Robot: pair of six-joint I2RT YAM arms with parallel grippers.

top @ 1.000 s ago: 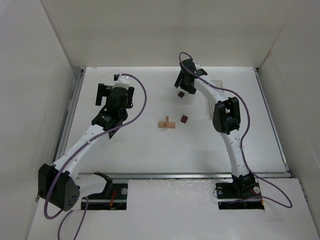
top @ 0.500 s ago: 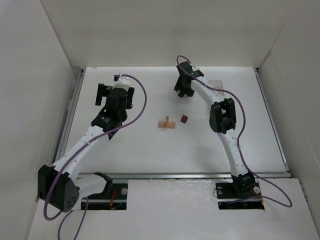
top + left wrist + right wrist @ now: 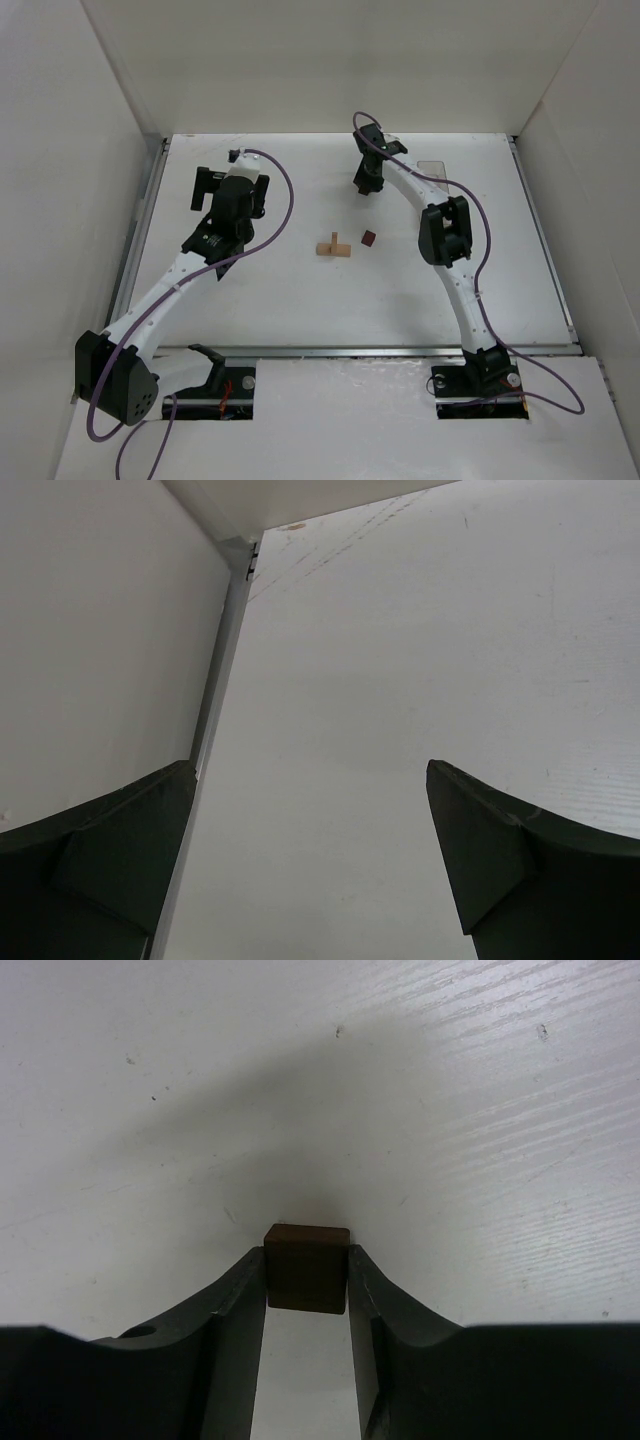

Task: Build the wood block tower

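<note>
- Since a second ago, only the right arm has moved: it has dropped toward the upper middle of the top view, onto the cube that lay bare there. The left arm sits as it did.
- At centre left of the top view, the left gripper [image 3: 205, 187] hangs with its fingers spread wide and nothing between them. Its wrist view shows the white table [image 3: 420, 680] and walls beyond the open fingers.
- At the middle of the top view lies the start of the tower: a flat tan bar [image 3: 334, 251] with a short tan post [image 3: 335, 240] at its middle, forming a T. Both are pale, square-cut wood.
- Just right of it, not touching, sits a second dark cube [image 3: 369, 238], reddish brown and unplaced.
- Further up and slightly right, the right gripper [image 3: 307, 1260] is clamped on the dark cube [image 3: 307, 1282], fingertips flat against opposite faces. It has matte wood and crisp edges. I cannot tell whether it has left the table.
- My judgement: the base is laid, one cube is gripped but not yet carried over, and both cubes remain to be stacked.
</note>
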